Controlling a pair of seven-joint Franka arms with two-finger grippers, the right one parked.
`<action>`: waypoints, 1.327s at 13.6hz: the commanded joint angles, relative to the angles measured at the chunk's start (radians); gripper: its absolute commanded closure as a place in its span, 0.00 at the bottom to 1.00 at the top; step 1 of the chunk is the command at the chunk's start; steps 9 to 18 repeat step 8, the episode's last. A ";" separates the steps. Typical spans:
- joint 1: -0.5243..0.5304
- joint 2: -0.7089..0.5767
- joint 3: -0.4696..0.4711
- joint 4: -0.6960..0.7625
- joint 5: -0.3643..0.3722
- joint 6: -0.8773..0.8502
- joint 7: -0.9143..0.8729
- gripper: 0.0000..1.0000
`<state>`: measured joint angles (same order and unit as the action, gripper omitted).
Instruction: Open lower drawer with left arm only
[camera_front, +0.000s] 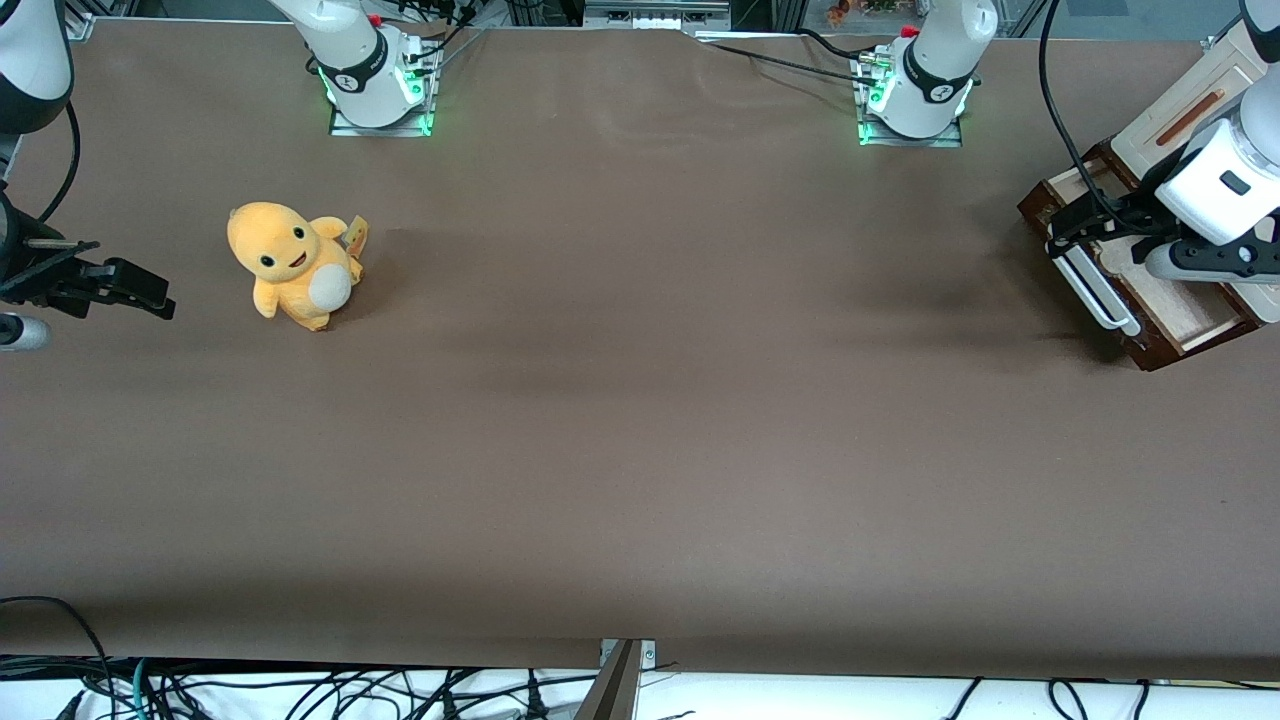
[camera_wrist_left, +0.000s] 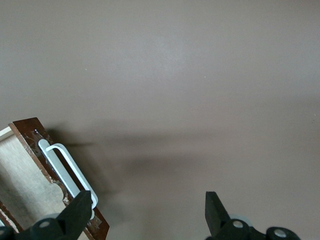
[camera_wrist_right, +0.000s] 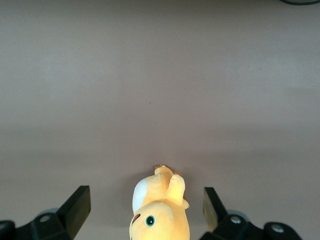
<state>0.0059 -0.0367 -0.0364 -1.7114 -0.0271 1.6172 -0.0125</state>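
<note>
The table nearest the front camera is bare brown cloth. Farther back, toward the parked arm's end, sits a yellow plush toy, well apart from the work.

At the working arm's end stands the cabinet, and at its foot the lower drawer is pulled out: its pale wood inside shows, framed by the dark brown front. The white bar handle lies along that front, facing the middle of the table.

The left arm hangs over the drawer with its claw just above the handle's farther end. In the wrist view the claw is spread wide and holds nothing; one fingertip is over the handle, while the other is above bare table, so the bar is not between them.

As I judge it, the task is nearly or wholly done: the drawer stands well open and the claw is loose of the handle. What may be left is only to lift the arm clear; whether the drawer can slide farther I cannot tell.
</note>
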 joint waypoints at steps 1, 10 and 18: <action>-0.018 -0.031 0.015 -0.033 -0.013 0.010 -0.010 0.00; -0.040 -0.035 0.021 -0.037 -0.001 0.010 -0.012 0.00; -0.040 -0.035 0.021 -0.037 -0.001 0.010 -0.012 0.00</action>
